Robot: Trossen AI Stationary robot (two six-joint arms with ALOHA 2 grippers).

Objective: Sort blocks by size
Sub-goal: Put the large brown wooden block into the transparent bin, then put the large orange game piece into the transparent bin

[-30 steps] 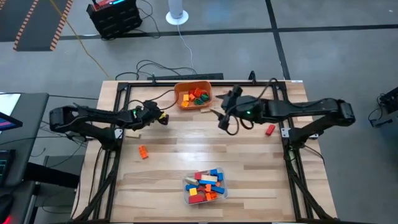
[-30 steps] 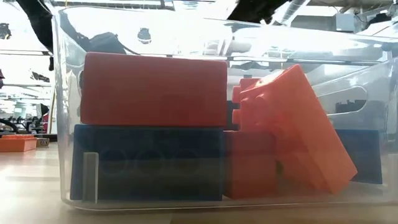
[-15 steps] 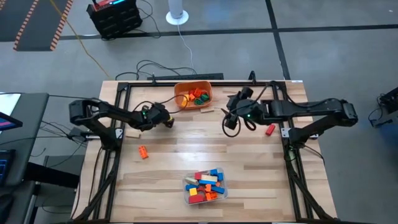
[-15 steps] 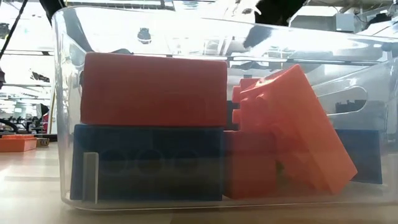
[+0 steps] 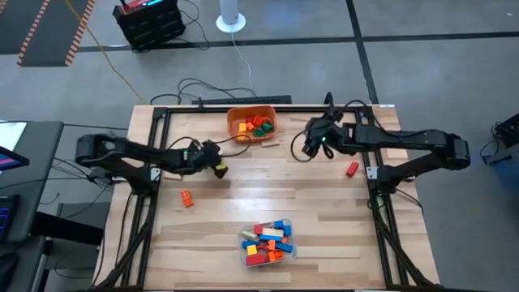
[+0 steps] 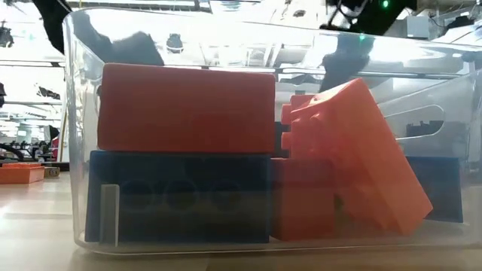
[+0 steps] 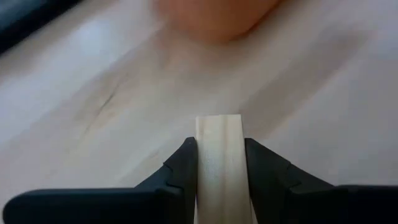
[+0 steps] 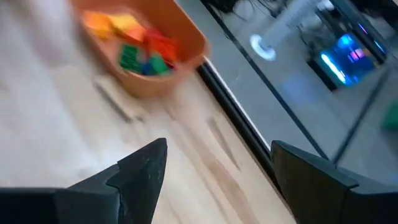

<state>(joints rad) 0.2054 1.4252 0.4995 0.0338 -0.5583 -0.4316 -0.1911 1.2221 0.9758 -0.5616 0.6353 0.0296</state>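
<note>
Orange bowl (image 5: 252, 124) at the table's (image 5: 324, 211) far edge, small blocks inside (green, red, orange); clear tub (image 5: 268, 243) near the front edge, packed with mixed blocks; loose orange block (image 5: 187, 198) on the wood near the left arm; loose red block (image 5: 351, 169) beside the right arm's frame; cables trail behind the bowl. In the low view the tub wall (image 6: 71, 135) fills nearly everything; red block (image 6: 186, 108) sits on a blue one (image 6: 177, 197), a tilted orange block (image 6: 361, 162) leans beside them; table beyond mostly hidden. Right wrist view blurred, bowl (image 8: 144, 46) still readable. Left gripper (image 5: 217, 168) low over the table, between bowl and loose orange block; its fingers (image 7: 186, 163) clenched on a tan block (image 7: 219, 163), pale and narrow, its far end sticking out past the fingertips. Right gripper (image 8: 214, 165) above the table right of the bowl, fingers spread wide, nothing between them.
</note>
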